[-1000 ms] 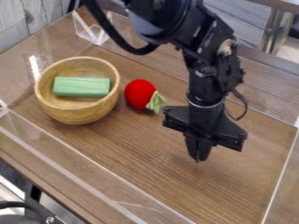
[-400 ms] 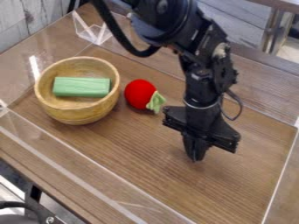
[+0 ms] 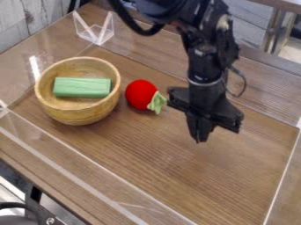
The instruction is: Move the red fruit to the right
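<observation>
So the gripper (image 3: 202,134) was pinched shut on nothing, pointing straight down over the table (image 3: 141,167).

Its tip hung low above bare wood, just right of the red fruit (image 3: 143,93), not touching it. That fruit lay on the tabletop with its green cap toward the arm, right beside the wooden bowl (image 3: 77,107), which held a light green block (image 3: 81,86).
</observation>
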